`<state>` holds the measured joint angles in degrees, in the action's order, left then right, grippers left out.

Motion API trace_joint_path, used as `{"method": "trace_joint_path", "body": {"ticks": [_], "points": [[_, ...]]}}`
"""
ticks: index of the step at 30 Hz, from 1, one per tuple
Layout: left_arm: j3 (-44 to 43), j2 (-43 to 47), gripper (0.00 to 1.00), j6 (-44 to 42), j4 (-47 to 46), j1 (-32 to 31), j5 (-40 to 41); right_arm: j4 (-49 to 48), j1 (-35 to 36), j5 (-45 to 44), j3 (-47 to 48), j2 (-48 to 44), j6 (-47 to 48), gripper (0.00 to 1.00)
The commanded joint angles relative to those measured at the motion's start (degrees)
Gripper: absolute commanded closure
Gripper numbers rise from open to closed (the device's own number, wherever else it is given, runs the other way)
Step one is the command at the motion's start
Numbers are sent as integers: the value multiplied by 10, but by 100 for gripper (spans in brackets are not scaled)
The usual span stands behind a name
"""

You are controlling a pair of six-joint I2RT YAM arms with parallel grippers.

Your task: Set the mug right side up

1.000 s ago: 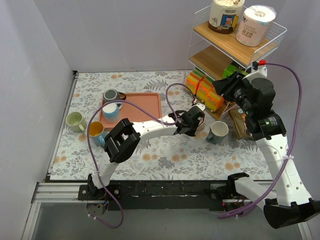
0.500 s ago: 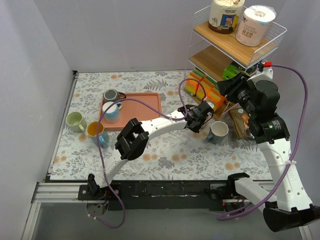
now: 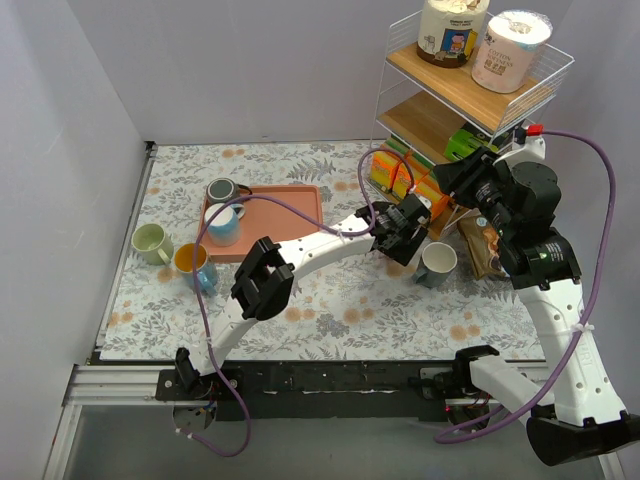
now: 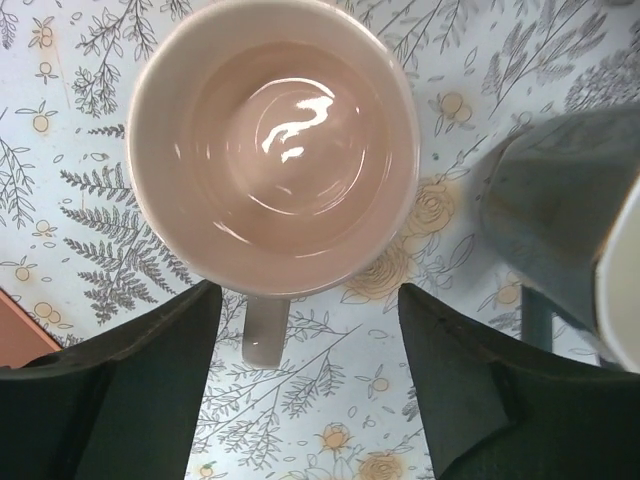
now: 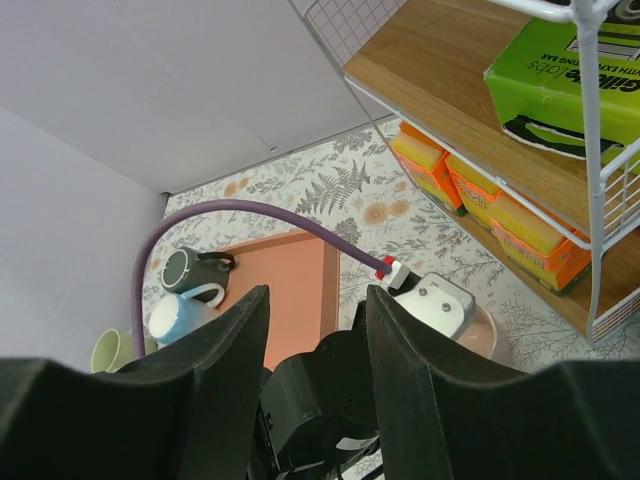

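The pink mug (image 4: 272, 150) stands right side up on the flowered counter (image 4: 60, 200). In the left wrist view we look straight down into its glossy, empty bowl, and its handle points to 6 o'clock. The left fingers (image 4: 150, 370) are released: they sit spread wide, one at 7 o'clock and one at 5 o'clock of the mug. Neither touches it, and only the handle and bare counter lie between them.

A grey mug (image 4: 560, 220) sits just beside the pink one at 3 o'clock, apart from it. In the top view the left arm reaches across the counter and mostly hides the pink mug, with the grey mug (image 3: 437, 263) at 4 o'clock of its wrist. The orange tray (image 3: 290, 205) lies well off at 9 o'clock.

The right fingers (image 5: 200, 400) are released too, spread with nothing between them. They are held high beside the wire shelf (image 5: 480, 90), looking down on the left arm.
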<state>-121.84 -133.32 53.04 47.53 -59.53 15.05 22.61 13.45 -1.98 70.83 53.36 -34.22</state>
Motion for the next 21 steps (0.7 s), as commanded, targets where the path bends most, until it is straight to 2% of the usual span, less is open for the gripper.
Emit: {"method": "trace_joint_path", "body": {"ticks": [1,2,4,6,8,11,14,17,20,21], "points": [[-31,55,24,8,-16,6,-2,-13,-4,7,27,-1,12,49],[-28,62,14,21,-17,8,-5,-14,-4,9,27,0,13,49],[-9,90,3,30,-30,17,-14,-14,-4,13,33,3,16,49],[22,115,2,41,-50,25,-24,-15,-4,15,41,10,21,48],[45,160,2,44,-62,34,-26,-17,-4,15,47,16,27,37],[101,236,2,52,-85,56,-29,-36,-4,51,49,26,39,5],[177,321,2,72,-113,101,-38,-63,-4,79,52,46,59,3],[233,399,2,101,-123,163,-38,-138,-2,192,40,79,67,2],[267,442,2,109,-112,206,7,-213,24,235,19,116,50,7],[271,461,2,113,-104,214,26,-221,53,233,17,136,45,8]]}}
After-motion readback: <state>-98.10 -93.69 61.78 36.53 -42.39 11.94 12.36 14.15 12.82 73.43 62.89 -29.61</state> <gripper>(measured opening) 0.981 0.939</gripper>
